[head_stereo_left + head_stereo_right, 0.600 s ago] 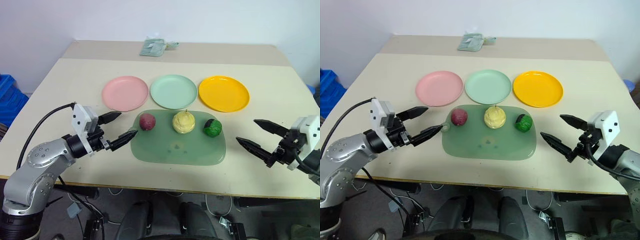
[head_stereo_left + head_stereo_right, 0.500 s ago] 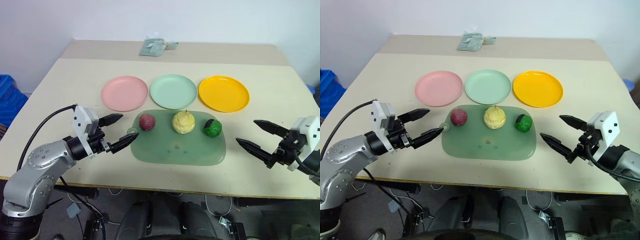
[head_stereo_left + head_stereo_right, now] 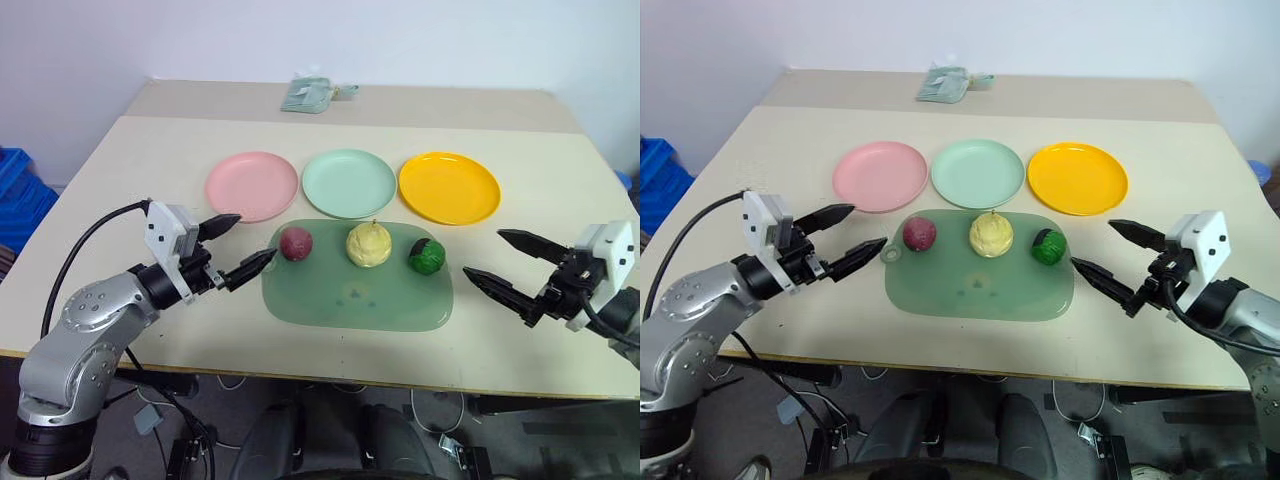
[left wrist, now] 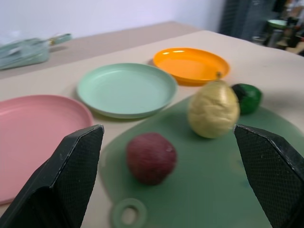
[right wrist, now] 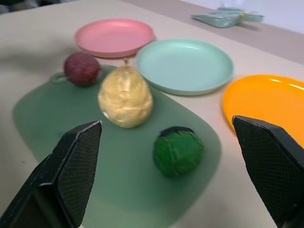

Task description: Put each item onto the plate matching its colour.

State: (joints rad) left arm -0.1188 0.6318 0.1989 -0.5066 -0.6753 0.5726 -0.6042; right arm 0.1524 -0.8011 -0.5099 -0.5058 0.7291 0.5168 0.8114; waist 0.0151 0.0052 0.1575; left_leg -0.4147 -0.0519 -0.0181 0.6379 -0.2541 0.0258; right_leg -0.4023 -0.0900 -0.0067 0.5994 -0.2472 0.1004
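Wrist views blurred at the edges; the packet (image 3: pixel 315 94) at the table's (image 3: pixel 120 180) far side is too soft to identify. Mat (image 3: pixel 350 300) is the landmark: purple lump (image 3: pixel 295 243), yellow pear (image 3: pixel 367 244) and green ball (image 3: pixel 426 256) sit in a row on its far half, none on a plate. Pink plate (image 3: pixel 251 185), mint plate (image 3: pixel 348 182) and orange plate (image 3: pixel 449 187) lie just beyond the mat, all bare. Left wrist view shows the mat's ring handle (image 4: pixel 127 213) near the lump, small in the head views. Left gripper (image 3: pixel 237 245) is spread wide, holding nothing, just off the mat's left end. Right gripper (image 3: pixel 508 264) is also spread, holding nothing, off the mat's right end; it has moved in closer to the mat than before.
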